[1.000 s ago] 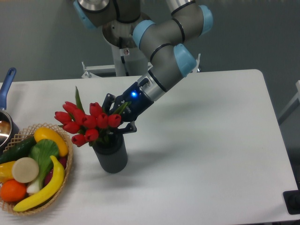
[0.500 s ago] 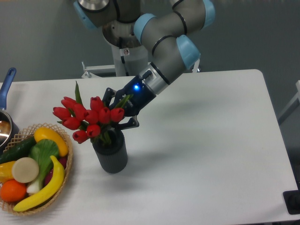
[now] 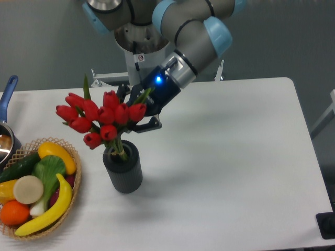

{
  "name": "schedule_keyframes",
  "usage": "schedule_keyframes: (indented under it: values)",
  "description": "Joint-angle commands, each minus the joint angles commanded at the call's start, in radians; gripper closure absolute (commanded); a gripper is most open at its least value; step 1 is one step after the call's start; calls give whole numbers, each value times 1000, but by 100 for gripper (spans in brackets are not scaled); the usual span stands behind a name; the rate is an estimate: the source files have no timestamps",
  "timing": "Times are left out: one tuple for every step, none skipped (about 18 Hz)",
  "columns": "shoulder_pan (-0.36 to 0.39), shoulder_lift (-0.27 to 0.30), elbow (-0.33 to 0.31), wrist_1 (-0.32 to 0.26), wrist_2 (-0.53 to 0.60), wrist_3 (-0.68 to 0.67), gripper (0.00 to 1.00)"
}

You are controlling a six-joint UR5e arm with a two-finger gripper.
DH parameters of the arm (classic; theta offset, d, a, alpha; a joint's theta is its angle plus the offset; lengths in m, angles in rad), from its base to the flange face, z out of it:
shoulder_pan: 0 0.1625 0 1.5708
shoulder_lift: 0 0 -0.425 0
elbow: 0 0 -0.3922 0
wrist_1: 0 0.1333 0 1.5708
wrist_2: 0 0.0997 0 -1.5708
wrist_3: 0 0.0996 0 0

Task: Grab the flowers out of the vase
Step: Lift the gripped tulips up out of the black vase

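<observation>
The flowers [image 3: 99,117], a bunch of red tulip buds with green stems and leaves, are lifted partway above the vase [image 3: 123,168], a short dark grey ribbed cylinder on the white table. The lower stems still reach into the vase's mouth. My gripper [image 3: 137,112] comes in from the upper right and is shut on the stems just behind the buds. The buds hide part of its fingers.
A wicker basket [image 3: 76,180] with a banana, an orange, a cucumber and other fruit and vegetables stands at the front left, close to the vase. A pot with a blue handle [image 3: 7,94] shows at the left edge. The robot's base [image 3: 138,49] stands behind the table.
My gripper has risen and moved slightly to the right with the flowers, drawing the bunch up so that more of the stems shows above the vase. The vase has stayed in place.
</observation>
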Motion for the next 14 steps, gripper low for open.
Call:
schedule_keyframes:
  values:
    - [8,9,6,0,0,-18,71]
    - [11,14,9,0,-2,-32,71]
    - [12,24,9,0,-2,-43,71]
    - [11,35,9,0,-3,-55,71]
    - [12,44,9,0,-14,-71,71]
    - [14,52,11,0,-34,-84,71]
    - [14,58,12,0,-50,-98,71]
    - [15,66,12,0,-60,-112,71]
    - [20,72,15,0,-63,-120,71]
    - [20,77,17,0,-63,-124,71]
    - [21,81,18,0,-64,-129,71]
    - [23,83,22,0,-64,-129,71]
    - [32,81,29,-2,-64,-129,71]
    - [52,81,38,-2,-64,-132,71]
